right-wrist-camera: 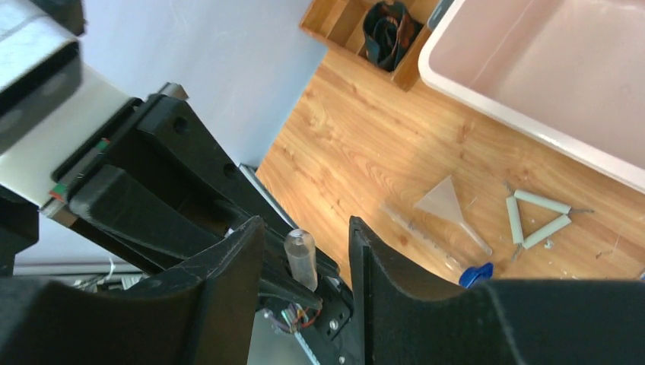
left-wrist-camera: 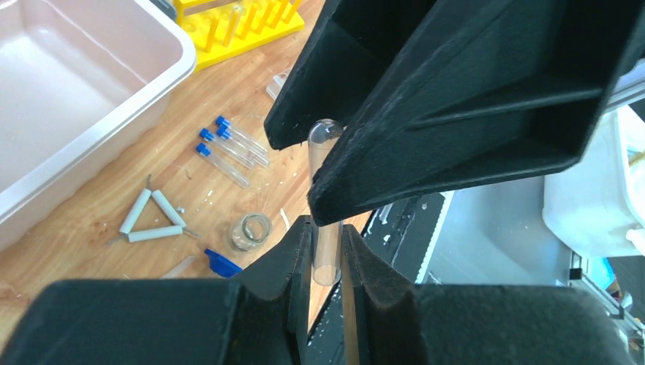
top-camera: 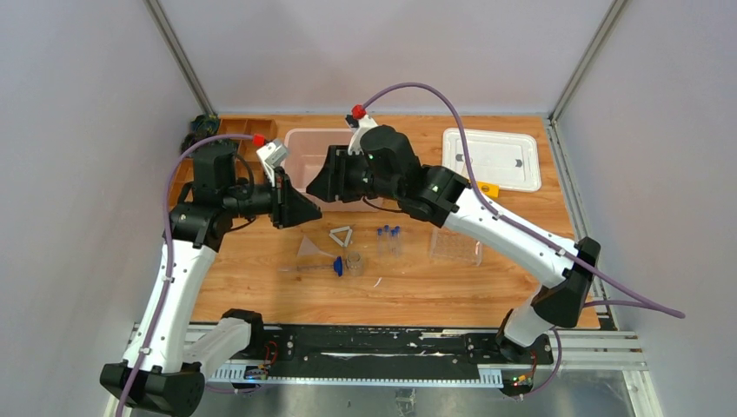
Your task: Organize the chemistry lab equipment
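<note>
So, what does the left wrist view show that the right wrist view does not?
Only the left wrist view shows the yellow rack, the blue-capped vials and the tiny beaker. Only the right wrist view shows the wooden tray and the cone of the clear funnel. Both show the glass tube, the pale triangle and the pink bin.

We see the triangle (top-camera: pixel 341 234) in front of the big tub (top-camera: pixel 317 132). The funnel (top-camera: pixel 313 250) lies left of it, the beaker (top-camera: pixel 354 261) just before it, the vials (top-camera: pixel 389 236) right, the vial tray (top-camera: pixel 455 247) further right.
</note>
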Robot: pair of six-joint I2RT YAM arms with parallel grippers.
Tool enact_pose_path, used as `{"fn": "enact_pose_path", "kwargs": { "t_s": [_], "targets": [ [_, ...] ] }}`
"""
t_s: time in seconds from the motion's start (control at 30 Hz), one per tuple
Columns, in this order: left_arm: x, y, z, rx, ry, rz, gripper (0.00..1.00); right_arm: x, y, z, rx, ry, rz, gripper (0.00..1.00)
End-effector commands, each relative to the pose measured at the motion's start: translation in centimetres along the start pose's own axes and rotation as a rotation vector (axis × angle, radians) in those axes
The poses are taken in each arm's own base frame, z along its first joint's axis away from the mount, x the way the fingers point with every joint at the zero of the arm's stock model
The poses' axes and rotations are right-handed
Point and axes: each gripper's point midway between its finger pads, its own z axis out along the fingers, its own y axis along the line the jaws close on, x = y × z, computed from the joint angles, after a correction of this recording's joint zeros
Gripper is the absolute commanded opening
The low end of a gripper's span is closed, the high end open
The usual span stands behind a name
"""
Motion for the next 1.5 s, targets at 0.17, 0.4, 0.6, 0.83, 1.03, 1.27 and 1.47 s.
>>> {"fn": "enact_pose_path", "kwargs": {
  "t_s": [0.17,0.4,0.6,0.83,1.03,1.27,1.47],
  "targets": [
    [0.6,-1.6,-0.8,0.044,-0.001,0.131,0.04,0.6,1.0,-1.0,-0.099,0.148,-0.028,0.40],
    [1.1,-1.6,-0.8,0.056,0.010,0.145,0.04,1.0,1.2,-1.1,-0.133,0.196,-0.008,0.25],
    [0.8,-1.4,-0.8,0.036,0.007,0.156,0.18,1.1,0.8,-1.4,-0.136,0.219,-0.001,0.01],
    [-0.2,0.4,-1.5,-0.115,-0.011,0.160,1.00,-1.4,-6.6,-4.9,0.111,0.125,-0.063,0.00],
    [-0.5,2.5,-2.2,-0.253,0.020,0.146,1.00,-3.5,-20.0,-14.1,0.648,-0.068,-0.171,0.00],
    [0.2,3.7,-2.1,-0.287,0.052,0.116,1.00,-2.3,-32.0,-22.0,1.053,-0.164,-0.092,0.00],
    [0.6,3.9,-2.1,-0.289,0.067,0.119,1.00,-2.8,-36.7,-22.9,1.155,-0.222,-0.047,0.00]
  ]
}}
